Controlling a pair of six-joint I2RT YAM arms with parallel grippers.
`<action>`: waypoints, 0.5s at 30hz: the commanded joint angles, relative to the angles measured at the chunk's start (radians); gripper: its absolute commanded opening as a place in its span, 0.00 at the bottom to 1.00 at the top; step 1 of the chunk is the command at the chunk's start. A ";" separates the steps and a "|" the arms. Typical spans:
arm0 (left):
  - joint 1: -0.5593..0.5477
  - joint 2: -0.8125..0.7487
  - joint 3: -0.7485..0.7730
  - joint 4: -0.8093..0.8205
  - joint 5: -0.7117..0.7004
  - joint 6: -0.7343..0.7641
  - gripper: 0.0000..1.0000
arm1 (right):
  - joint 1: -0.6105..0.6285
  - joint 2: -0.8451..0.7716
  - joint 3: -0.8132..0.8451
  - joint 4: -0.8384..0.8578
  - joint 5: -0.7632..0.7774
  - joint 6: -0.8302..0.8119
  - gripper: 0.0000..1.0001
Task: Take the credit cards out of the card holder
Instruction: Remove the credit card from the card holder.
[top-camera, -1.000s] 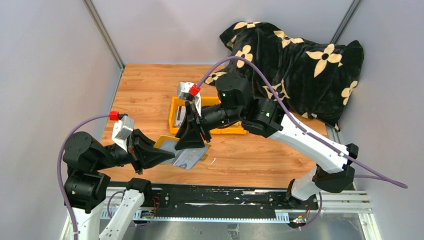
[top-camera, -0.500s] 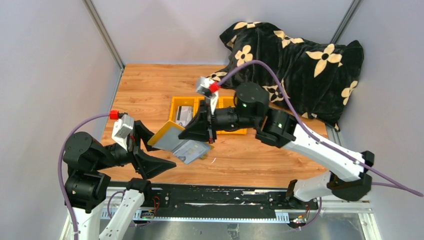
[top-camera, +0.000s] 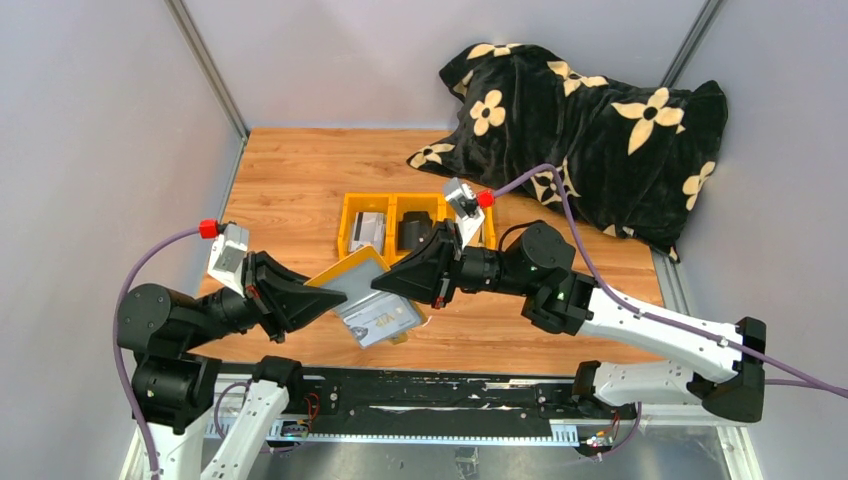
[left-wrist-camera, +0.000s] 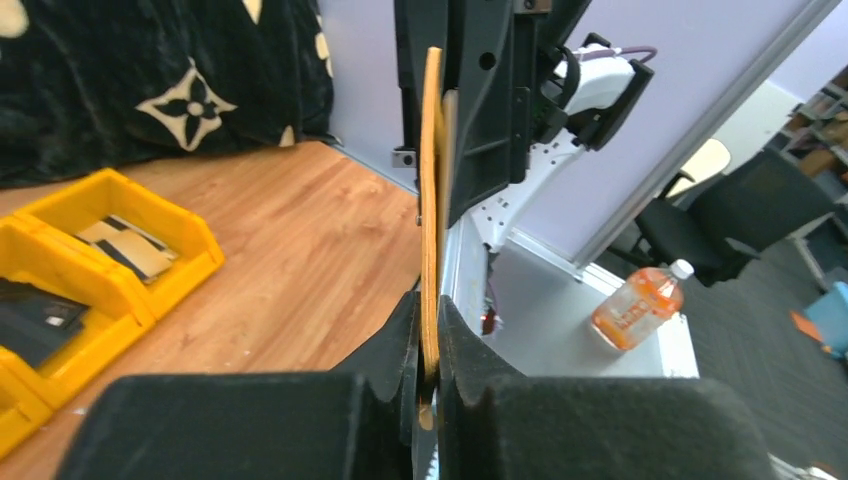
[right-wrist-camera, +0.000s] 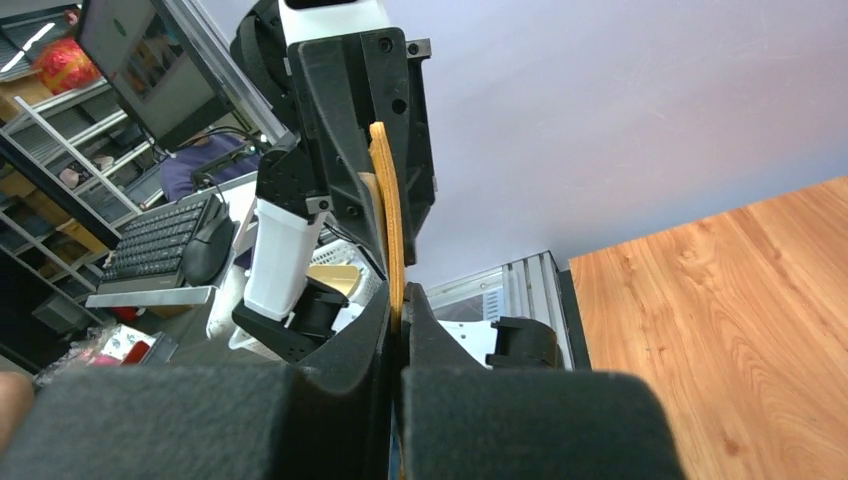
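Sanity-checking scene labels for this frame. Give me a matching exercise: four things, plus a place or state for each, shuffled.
Things:
1. card holder
2. yellow tray
3. black flowered fabric
4. orange-drink bottle

Places or states:
A. heaped at the table's far right corner
B. lying off the table, on a pale surface beside it
C. pinched between the left fingers and the right fingers, held off the wood
D. resting mid-table, flat items in its compartments

Pairs: 1-C, 2-D, 3-A, 4-B
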 joint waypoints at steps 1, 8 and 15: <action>-0.002 -0.007 0.016 0.003 -0.070 0.034 0.02 | 0.035 0.000 0.017 0.061 -0.008 0.005 0.00; -0.002 0.023 0.057 -0.138 0.060 0.226 0.00 | 0.034 0.077 0.339 -0.525 -0.209 -0.352 0.44; -0.002 0.052 0.087 -0.244 0.106 0.366 0.00 | 0.043 0.322 0.698 -1.037 -0.246 -0.563 0.55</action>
